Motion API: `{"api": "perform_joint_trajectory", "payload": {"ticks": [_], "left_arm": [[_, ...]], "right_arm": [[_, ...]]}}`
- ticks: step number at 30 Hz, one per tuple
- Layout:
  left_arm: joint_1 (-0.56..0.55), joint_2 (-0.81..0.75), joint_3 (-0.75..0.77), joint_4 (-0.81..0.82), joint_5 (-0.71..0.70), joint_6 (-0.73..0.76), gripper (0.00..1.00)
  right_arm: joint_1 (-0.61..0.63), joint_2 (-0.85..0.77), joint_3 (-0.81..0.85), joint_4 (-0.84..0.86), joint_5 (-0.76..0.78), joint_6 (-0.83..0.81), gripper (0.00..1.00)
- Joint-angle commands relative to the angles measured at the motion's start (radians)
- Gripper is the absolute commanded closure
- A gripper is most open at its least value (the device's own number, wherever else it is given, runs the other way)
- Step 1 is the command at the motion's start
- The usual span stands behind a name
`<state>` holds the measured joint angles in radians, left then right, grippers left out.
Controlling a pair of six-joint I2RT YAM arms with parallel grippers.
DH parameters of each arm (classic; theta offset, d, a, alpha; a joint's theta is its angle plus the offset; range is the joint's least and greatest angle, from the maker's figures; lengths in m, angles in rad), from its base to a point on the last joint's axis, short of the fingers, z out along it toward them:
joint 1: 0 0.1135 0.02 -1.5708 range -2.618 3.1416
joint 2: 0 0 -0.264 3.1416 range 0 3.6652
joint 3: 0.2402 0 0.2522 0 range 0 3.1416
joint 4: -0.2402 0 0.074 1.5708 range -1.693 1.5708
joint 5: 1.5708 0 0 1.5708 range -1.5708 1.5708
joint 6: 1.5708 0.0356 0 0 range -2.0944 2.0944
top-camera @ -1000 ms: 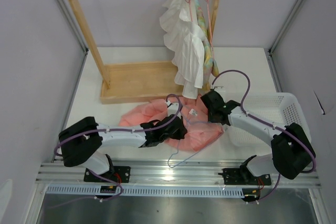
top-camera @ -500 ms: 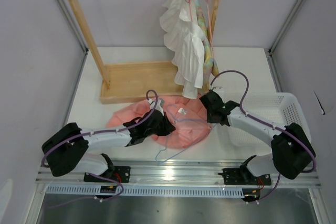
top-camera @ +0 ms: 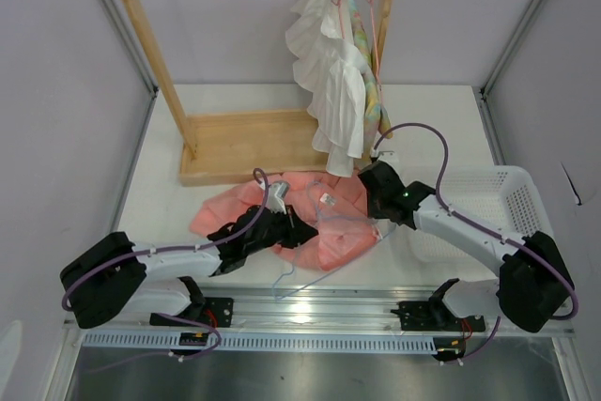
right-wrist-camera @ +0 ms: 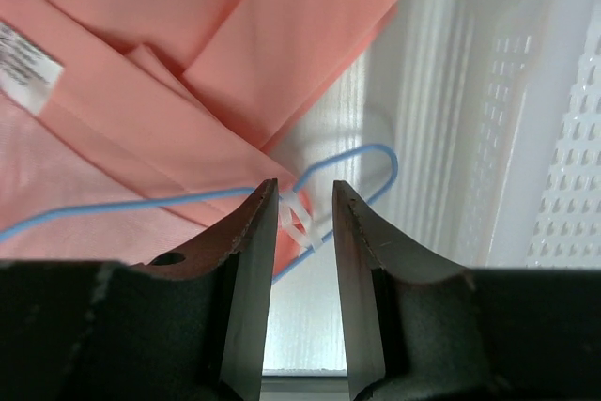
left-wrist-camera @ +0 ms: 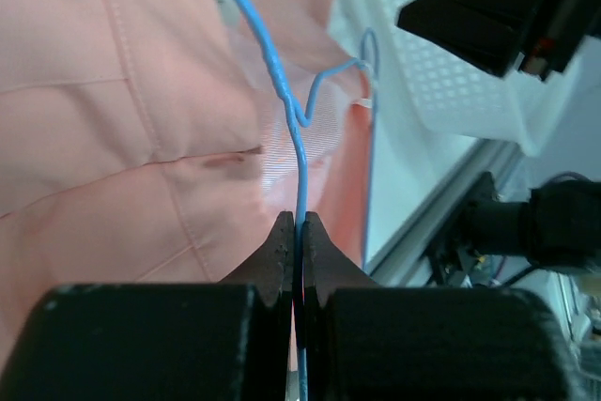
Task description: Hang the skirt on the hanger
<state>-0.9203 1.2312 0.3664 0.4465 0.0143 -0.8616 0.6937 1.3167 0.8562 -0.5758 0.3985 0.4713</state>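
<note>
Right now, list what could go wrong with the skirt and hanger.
The left gripper pinches only the thin blue wire hanger, so it may twist or slip in that grip. The right gripper is open astride the hanger's bend, with the pink skirt lying right beside it; closing could catch fabric or miss the wire.

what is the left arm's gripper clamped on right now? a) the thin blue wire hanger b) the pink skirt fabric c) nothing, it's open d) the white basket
A: in the left wrist view the left gripper has its jaws shut on the thin blue wire of the hanger, with the skirt lying beneath.
</note>
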Motion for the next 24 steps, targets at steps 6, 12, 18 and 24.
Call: {"api": "perform_joint_trajectory", "payload": {"ticks": [6,12,18,24], "left_arm": [[0.003,0.028,-0.131,0.512,0.153,0.027,1.00],[0.005,0.037,-0.126,0.546,0.190,0.044,1.00],[0.012,0.036,-0.107,0.529,0.231,0.052,1.00],[0.044,0.017,-0.116,0.518,0.271,0.052,1.00]], "right_arm": [[0.004,-0.100,0.050,0.054,-0.105,-0.088,0.62],[0.004,-0.192,0.020,0.149,-0.312,-0.172,0.55],[0.009,-0.215,-0.006,0.206,-0.512,-0.269,0.54],[0.035,-0.237,-0.025,0.231,-0.565,-0.280,0.52]]}}
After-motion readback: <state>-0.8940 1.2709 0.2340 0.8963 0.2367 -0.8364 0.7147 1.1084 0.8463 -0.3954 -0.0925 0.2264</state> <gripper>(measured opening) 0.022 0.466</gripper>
